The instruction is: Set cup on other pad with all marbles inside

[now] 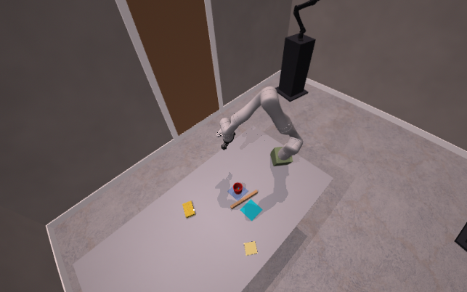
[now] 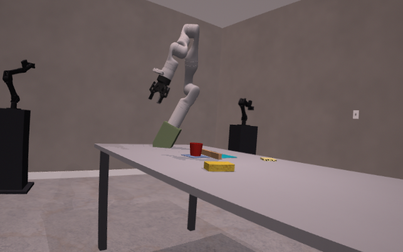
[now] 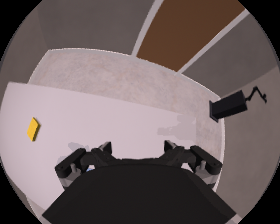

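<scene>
A red cup (image 1: 237,188) stands upright on a pale blue pad (image 1: 237,192) near the middle of the table; it also shows in the exterior view (image 2: 196,149). A wooden rail (image 1: 244,200) lies between that pad and a cyan pad (image 1: 251,210). My gripper (image 1: 224,146) hangs high above the table, well away from the cup, open and empty; in the exterior view (image 2: 157,98) its fingers are spread. The wrist view shows both fingers wide apart with nothing between them. The marbles inside the cup are too small to make out.
A yellow sponge (image 1: 189,209) lies left of the pads. A flatter yellow block (image 1: 250,248) lies nearer the table's front. The arm's green base (image 1: 281,157) stands at the back of the table. Black pedestals with small black robot arms stand on the floor around it.
</scene>
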`<state>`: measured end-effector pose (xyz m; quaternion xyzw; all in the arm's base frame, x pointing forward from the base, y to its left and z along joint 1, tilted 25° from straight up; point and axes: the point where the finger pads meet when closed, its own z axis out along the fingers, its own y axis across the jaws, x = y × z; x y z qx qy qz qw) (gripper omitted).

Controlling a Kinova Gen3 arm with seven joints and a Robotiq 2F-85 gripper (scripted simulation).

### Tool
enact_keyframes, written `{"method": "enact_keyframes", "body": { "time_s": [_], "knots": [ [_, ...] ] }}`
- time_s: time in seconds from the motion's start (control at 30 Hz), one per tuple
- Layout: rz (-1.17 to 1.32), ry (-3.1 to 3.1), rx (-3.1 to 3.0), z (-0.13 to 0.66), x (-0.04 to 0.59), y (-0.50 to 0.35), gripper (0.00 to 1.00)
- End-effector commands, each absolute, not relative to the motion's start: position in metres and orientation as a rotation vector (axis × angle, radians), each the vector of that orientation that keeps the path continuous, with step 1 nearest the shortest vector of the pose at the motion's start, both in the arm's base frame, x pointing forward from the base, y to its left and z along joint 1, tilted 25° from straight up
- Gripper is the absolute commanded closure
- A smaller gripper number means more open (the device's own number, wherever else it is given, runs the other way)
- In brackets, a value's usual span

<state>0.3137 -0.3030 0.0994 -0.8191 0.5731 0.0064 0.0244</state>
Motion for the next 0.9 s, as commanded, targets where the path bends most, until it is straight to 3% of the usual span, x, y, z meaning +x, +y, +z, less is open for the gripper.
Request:
{"method": "enact_keyframes", "body": {
  "time_s": [0.0, 0.53, 0.57, 0.87],
  "knots": [
    [0.018, 1.774, -2.534, 0.1, 0.314, -0.304, 0.0],
    [0.018, 1.774, -2.534, 0.1, 0.314, -0.304, 0.0],
    [0.018, 1.774, -2.534, 0.1, 0.314, -0.304, 1.0],
    [0.006, 1.798, -2.413, 0.084, 0.352, -0.252, 1.0]
  ]
}}
